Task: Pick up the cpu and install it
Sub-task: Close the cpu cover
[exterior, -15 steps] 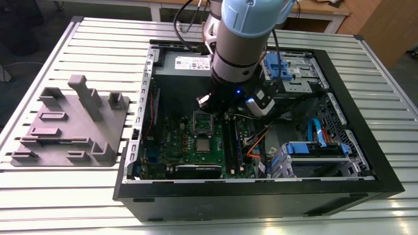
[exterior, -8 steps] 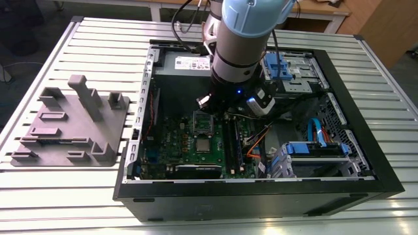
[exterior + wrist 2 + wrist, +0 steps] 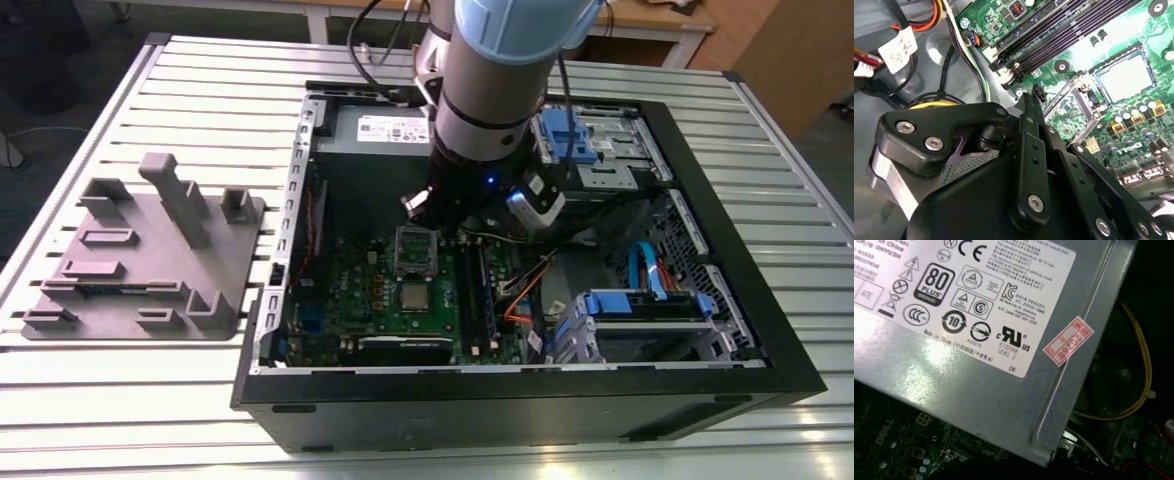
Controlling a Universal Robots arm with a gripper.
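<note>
A slatted metal table (image 3: pixel 160 90) carries a black computer case (image 3: pixel 534 400) lying on its side with the panel off, probably so that the board faces up towards the grey and pale-blue arm (image 3: pixel 487 90) reaching in from above. A grey plastic fixture (image 3: pixel 147 260) sits on the exterior view's left, well apart from the case. The first wrist view looks onto the grey metal power supply box (image 3: pixel 979 385) with its label. On the green motherboard (image 3: pixel 380 300), the second wrist view adds close detail. The black gripper (image 3: pixel 1029 100) hangs above the board, and it is shut. Just beyond it a hinged metal frame (image 3: pixel 1066 97) stands open, leaving the dark square socket (image 3: pixel 1096 76) uncovered. The cpu (image 3: pixel 1126 75), a flat silver-grey square, appears to lie in that socket, apart from the gripper.
</note>
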